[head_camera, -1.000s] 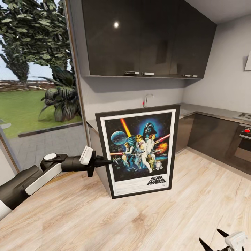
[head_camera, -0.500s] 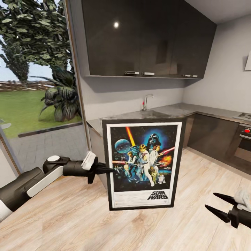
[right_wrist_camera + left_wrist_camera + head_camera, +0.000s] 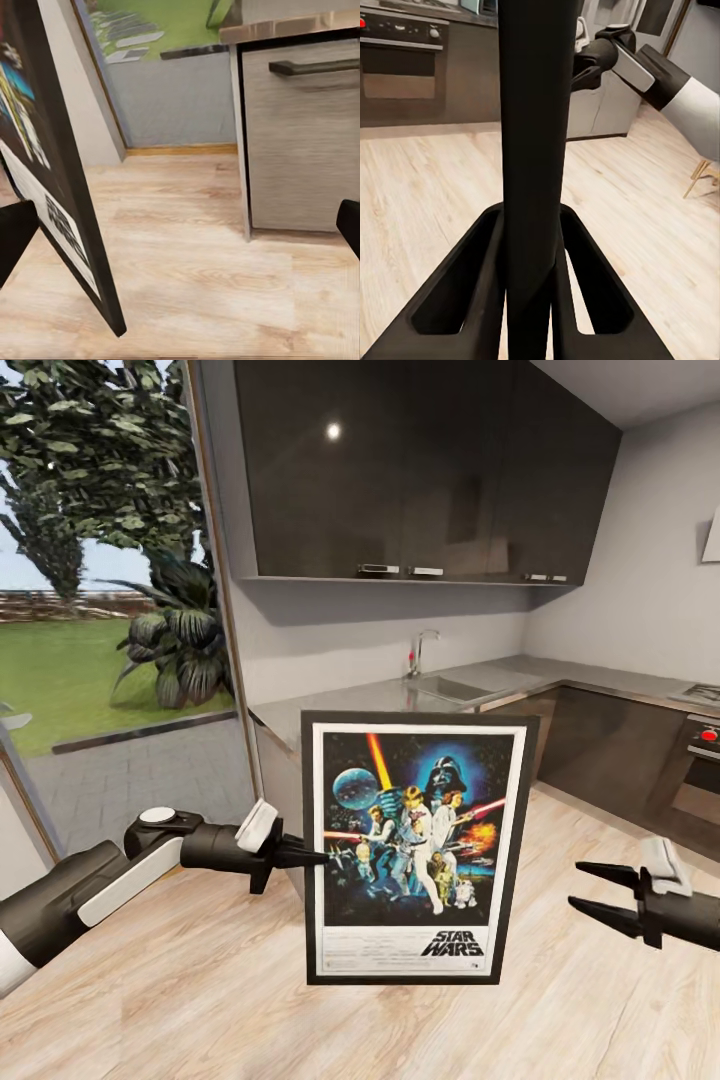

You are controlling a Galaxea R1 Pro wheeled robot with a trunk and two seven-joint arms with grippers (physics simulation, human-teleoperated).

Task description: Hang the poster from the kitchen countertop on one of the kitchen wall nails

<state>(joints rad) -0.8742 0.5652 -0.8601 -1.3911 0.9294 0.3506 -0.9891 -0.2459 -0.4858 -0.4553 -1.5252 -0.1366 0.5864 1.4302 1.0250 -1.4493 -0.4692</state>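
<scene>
The poster (image 3: 415, 855) hangs upright over the wood floor in front of the kitchen countertop (image 3: 350, 705), showing its Star Wars picture in a black frame. My left gripper (image 3: 322, 856) is shut on the frame's left edge. In the left wrist view that black edge (image 3: 534, 135) runs straight up between the two fingers (image 3: 465, 292). My right gripper (image 3: 575, 886) stands open a little to the right of the poster, at its lower half, not touching it. The right wrist view has the poster's front (image 3: 41, 172) seen at a slant, with the right gripper (image 3: 180, 229) wide open.
Glossy dark wall cabinets (image 3: 420, 470) hang above the counter with its sink (image 3: 455, 685) and chrome tap (image 3: 424, 645). An oven (image 3: 700, 760) sits at the right. A large glass pane (image 3: 100, 610) fills the left. A cabinet end (image 3: 300, 135) stands close by.
The poster has come down and to the right and straightened upright, uncovering the sink. My right gripper has risen from the lower right corner toward the poster's right side.
</scene>
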